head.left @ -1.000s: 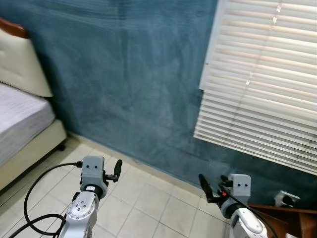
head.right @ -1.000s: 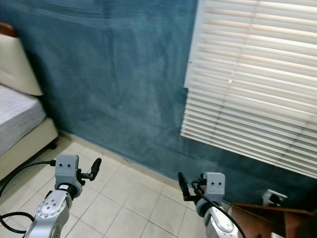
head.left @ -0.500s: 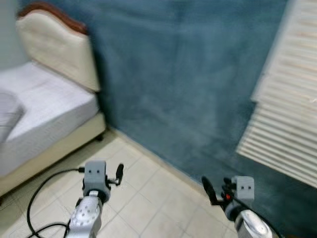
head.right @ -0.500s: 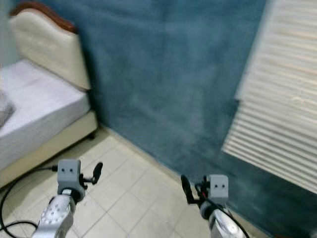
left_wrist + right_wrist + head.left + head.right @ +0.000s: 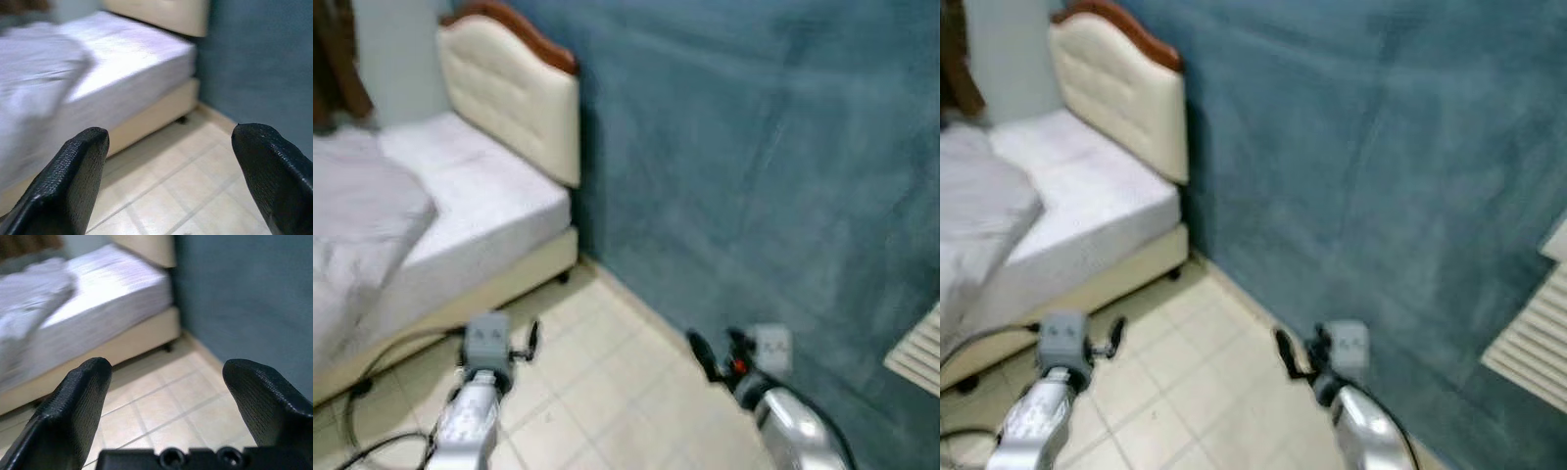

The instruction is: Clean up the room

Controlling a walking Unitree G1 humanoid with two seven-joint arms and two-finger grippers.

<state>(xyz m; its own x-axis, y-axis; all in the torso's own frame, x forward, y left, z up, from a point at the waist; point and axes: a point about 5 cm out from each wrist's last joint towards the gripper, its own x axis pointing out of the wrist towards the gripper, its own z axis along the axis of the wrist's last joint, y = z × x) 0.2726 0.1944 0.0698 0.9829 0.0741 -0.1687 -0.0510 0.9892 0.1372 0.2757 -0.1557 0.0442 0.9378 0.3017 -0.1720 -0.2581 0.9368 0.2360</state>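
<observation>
A bed (image 5: 475,191) with a white mattress and a cream padded headboard (image 5: 509,88) stands at the left against the blue wall. A crumpled grey blanket (image 5: 357,220) lies on it. My left gripper (image 5: 530,339) is held high over the tiled floor, open and empty, and its wrist view looks past its fingers (image 5: 73,176) at the bed's corner. My right gripper (image 5: 701,354) hangs at the same height further right, also open, with nothing between its fingers (image 5: 73,406).
The blue wall (image 5: 754,147) runs close along the right. A corner of white blinds (image 5: 918,354) shows at the far right. A black cable (image 5: 362,392) loops from my left gripper above the beige tiles (image 5: 597,392) beside the bed base. The picture is blurred.
The whole view has swung left: the blinds have slid off to the right and the bed has come in at the left. Both grippers have moved along with the view.
</observation>
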